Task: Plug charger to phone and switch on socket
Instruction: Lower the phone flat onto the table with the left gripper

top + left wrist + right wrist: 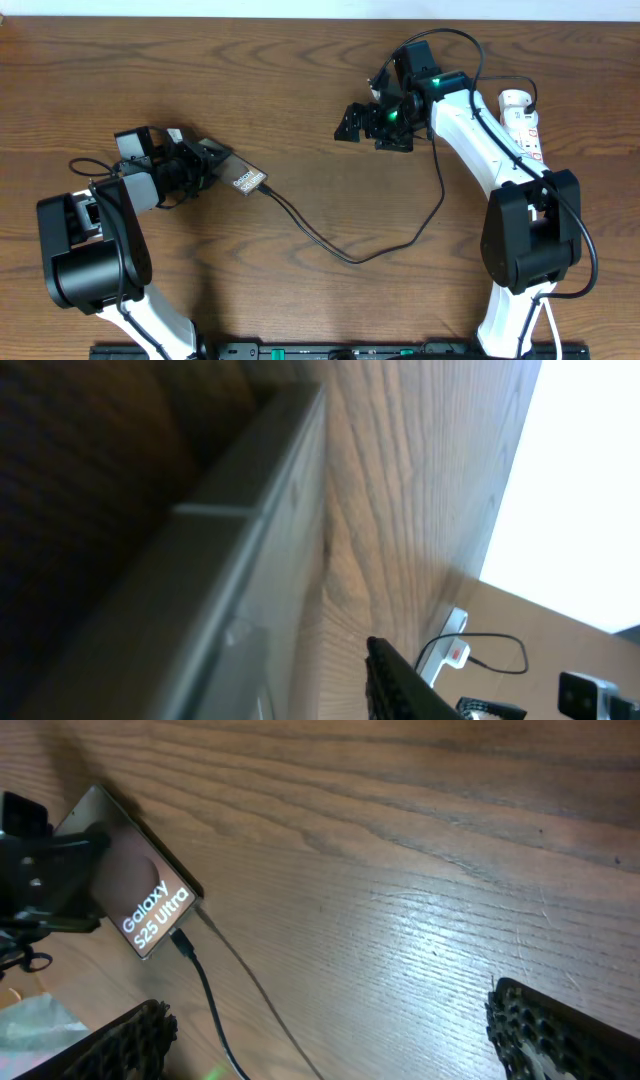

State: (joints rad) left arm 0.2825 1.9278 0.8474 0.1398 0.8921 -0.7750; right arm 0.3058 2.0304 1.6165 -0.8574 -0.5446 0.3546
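Note:
The phone [248,181] lies tilted at left centre, its "Galaxy S25 Ultra" lettering showing in the right wrist view [150,905]. My left gripper [205,160] is partly open at the phone's left end. In the left wrist view the phone's grey edge [230,560] fills the left side, next to one black finger. The black charger cable [350,258] has its plug tip in the phone's end [182,942] and loops right toward the white socket [522,125], which also shows in the left wrist view [450,645]. My right gripper [375,122] hangs open and empty above the table [340,1050].
The cable's slack loop crosses the table's middle and rises along my right arm [470,130]. My left arm's white shell shows beside the phone in the right wrist view. The table's far edge meets a white wall [570,480].

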